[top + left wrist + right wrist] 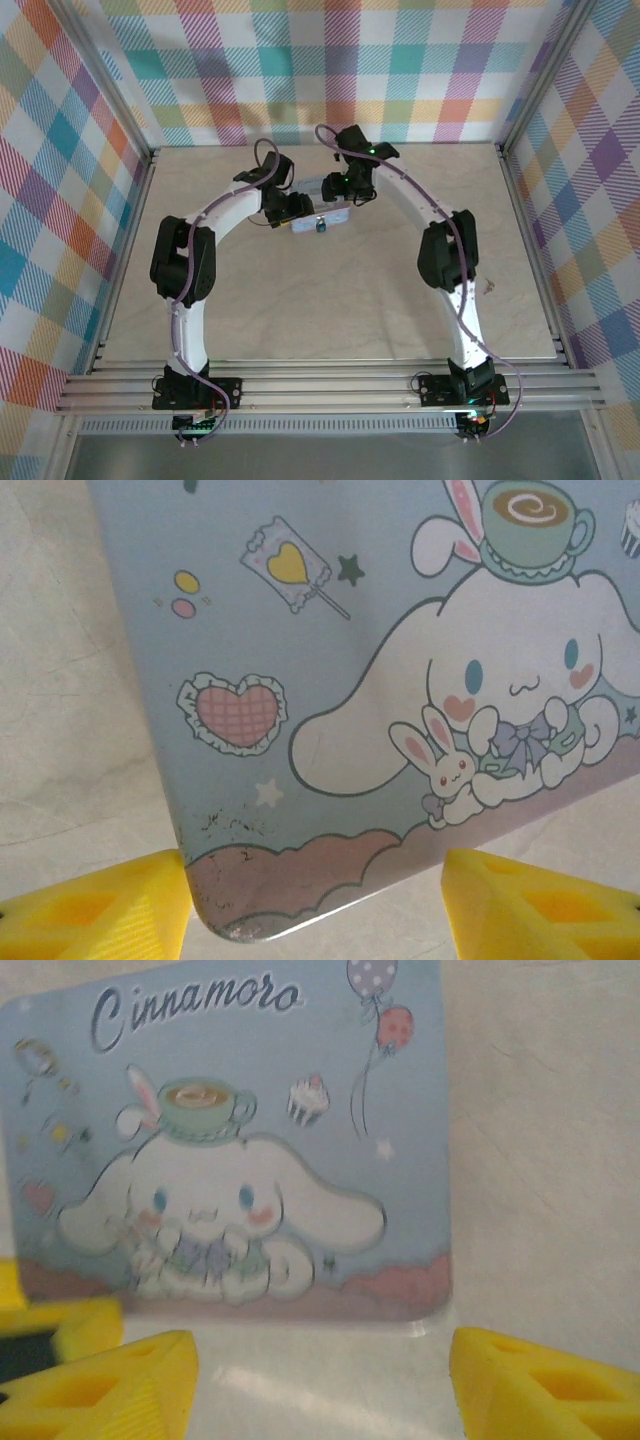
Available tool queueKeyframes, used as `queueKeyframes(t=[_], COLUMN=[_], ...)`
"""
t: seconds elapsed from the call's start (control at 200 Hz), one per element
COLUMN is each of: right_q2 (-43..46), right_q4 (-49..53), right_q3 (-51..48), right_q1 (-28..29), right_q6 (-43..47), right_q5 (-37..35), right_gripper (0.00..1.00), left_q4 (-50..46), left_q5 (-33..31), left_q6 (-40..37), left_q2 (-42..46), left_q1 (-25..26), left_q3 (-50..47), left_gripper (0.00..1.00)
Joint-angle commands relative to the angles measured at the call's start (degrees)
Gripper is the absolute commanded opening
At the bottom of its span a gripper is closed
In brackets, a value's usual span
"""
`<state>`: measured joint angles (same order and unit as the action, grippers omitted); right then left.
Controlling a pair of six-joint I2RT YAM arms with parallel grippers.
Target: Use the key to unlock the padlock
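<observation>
While hovering jaws-apart over tin (330, 630), clamped on nothing: left end effector (320, 910), right end effector (328, 1385). Padlock (321, 226) at tin's near edge, between them, likely nearer left; long axis unresolved

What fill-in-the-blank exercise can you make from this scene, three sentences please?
1. The cartoon dog on the tin wears a ____ on its head.
2. The left gripper and right gripper both have fingers coloured ____.
3. The frilly heart on the tin is ____.
Missing words: cup; yellow; pink.
</observation>
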<state>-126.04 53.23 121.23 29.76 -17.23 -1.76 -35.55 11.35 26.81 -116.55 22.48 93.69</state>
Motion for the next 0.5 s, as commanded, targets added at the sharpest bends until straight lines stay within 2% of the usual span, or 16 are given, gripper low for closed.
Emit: queueKeyframes(t=[0.0,0.115,0.215,0.385,0.495], right_q2=[11.3,22.2,33.7,51.7,58.1], right_q4=[-0.8,-5.1,-8.3,-7.2,-7.2], right_q3=[-7.6,-21.9,-37.5,-58.7,-67.7], right_q1=[0.3,-1.7,-6.3,-20.0,-30.5], right_q6=[1.6,0.3,-3.6,-10.0,-10.9], right_q5=[-6.1,-8.9,-9.2,-11.7,-10.9], right_gripper=[0.70,0.71,0.72,0.73,0.70], left_q4=[-3.1,-3.1,-1.3,3.6,7.0], left_q5=[-3.7,-5.7,-6.5,-6.8,-7.4], left_q6=[-3.1,-3.9,-3.8,-1.0,1.8], left_q2=[5.9,10.9,15.7,19.7,18.0], left_q1=[1.0,2.4,5.3,13.4,20.3], left_q3=[-0.2,-4.5,-10.3,-18.9,-20.2], left_gripper=[0.69,0.71,0.71,0.70,0.69])
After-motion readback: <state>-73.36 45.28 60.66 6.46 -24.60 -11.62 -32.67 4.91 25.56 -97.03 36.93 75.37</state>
